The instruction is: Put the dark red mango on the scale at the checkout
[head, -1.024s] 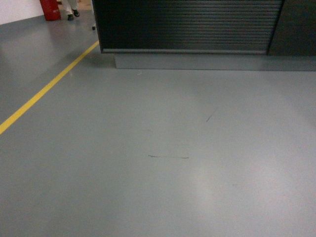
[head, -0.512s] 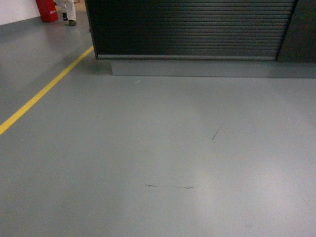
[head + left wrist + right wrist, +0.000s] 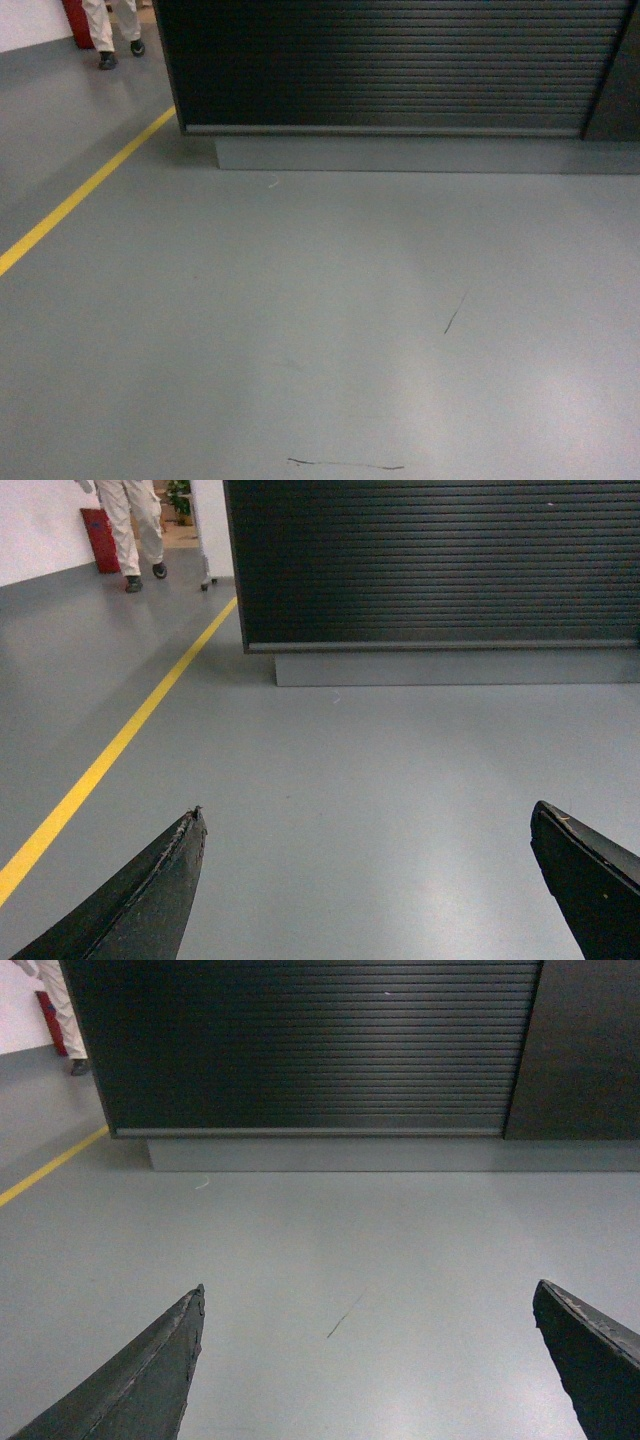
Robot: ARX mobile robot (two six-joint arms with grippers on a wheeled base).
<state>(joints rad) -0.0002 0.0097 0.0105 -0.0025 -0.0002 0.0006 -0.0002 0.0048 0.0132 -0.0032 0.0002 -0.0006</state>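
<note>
The checkout [image 3: 390,65] is a dark counter with a ribbed slatted front on a grey plinth [image 3: 400,155], filling the top of the head view. It also shows ahead in the left wrist view as the checkout [image 3: 440,560] and in the right wrist view as the checkout [image 3: 320,1050]. The dark red mango and the scale are out of view. My left gripper [image 3: 368,812] is open over bare grey floor, nothing between its fingers. My right gripper [image 3: 370,1290] is open too, empty, above the floor. Neither gripper shows in the head view.
A yellow floor line [image 3: 80,195] runs diagonally at the left. A person's legs [image 3: 110,25] in light trousers walk at the far left beside a red object [image 3: 100,538]. A darker panel [image 3: 585,1050] adjoins the counter on the right. Grey floor [image 3: 330,330] with scuff marks lies between me and the counter.
The counter has grown larger and shifted lower in the head view, and the floor scuffs slid down: I have moved closer. The person at the left has walked further into view.
</note>
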